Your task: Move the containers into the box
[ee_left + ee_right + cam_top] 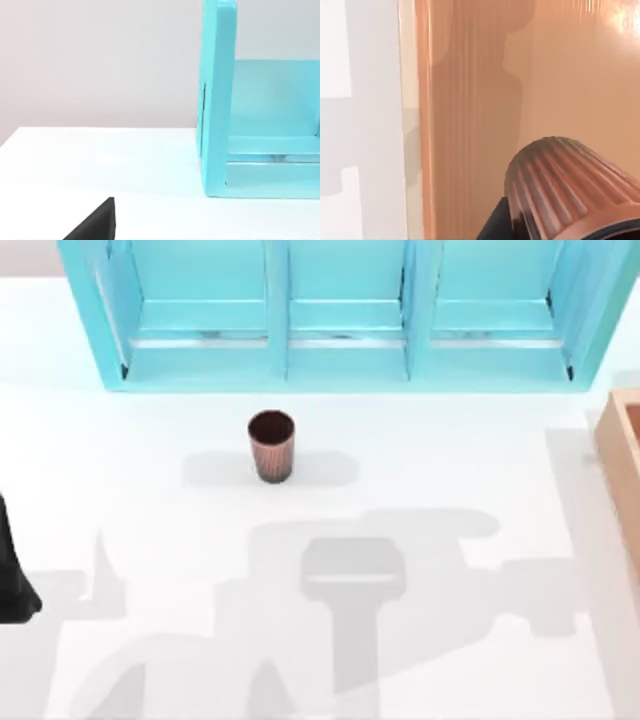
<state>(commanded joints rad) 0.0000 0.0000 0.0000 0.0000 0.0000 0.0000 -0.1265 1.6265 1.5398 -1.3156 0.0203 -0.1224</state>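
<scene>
One copper-brown ribbed container point(270, 445) stands upright on the white table, in front of the turquoise shelf unit's left divider. The tan box point(625, 455) sits at the table's right edge. In the right wrist view a second container point(565, 185) hangs tilted over the box's smooth tan floor point(480, 100), inside its raised rim point(422, 125). My right gripper point(555, 222) is shut on it, with one dark finger point(495, 222) showing beside the ribbed wall. My left arm point(12, 580) is parked at the table's left edge, with a dark fingertip point(95, 225) low over the table.
The big turquoise shelf unit point(345, 320) spans the back of the table, and its left side panel point(217, 100) stands ahead of the left wrist camera. Arm shadows fall on the white tabletop point(350, 580) between the standing container and the front edge.
</scene>
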